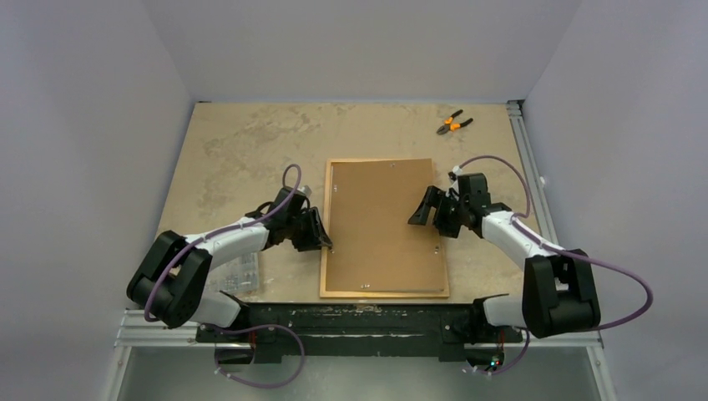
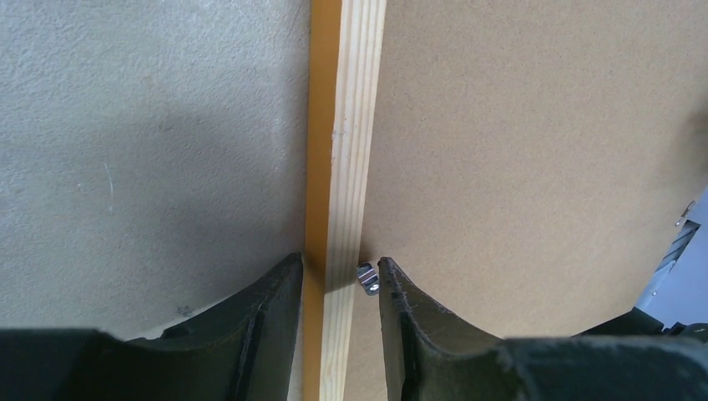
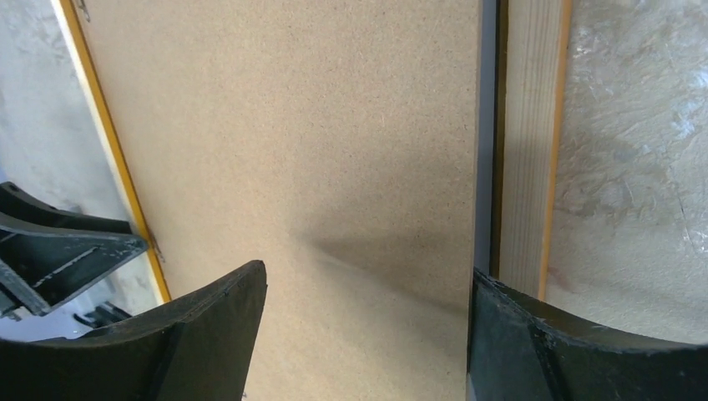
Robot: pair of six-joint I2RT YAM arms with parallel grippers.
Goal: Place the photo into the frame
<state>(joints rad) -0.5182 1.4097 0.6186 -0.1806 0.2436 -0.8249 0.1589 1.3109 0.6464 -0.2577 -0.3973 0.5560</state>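
- Frame (image 1: 384, 293) lies face-down mid-tabletop (image 1: 242, 150) with the brown backing board (image 1: 380, 225) askew on it, right edge not yet seated. The photo isn't visible, presumably underneath.
- Left gripper (image 1: 320, 236) straddles the left rail, fingers (image 2: 259, 326) apart and not clamping, probably there for the little metal tab (image 2: 367, 278).
- Right gripper (image 1: 427, 210) hovers spread wide over the board's right edge, holding nothing.
- The left wrist view shows that tab best; overhead gives the layout.

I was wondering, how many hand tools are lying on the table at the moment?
1: orange-handled pliers near the far right corner of the table, beyond the frame. The left arm or right arm could be hiding another small one.
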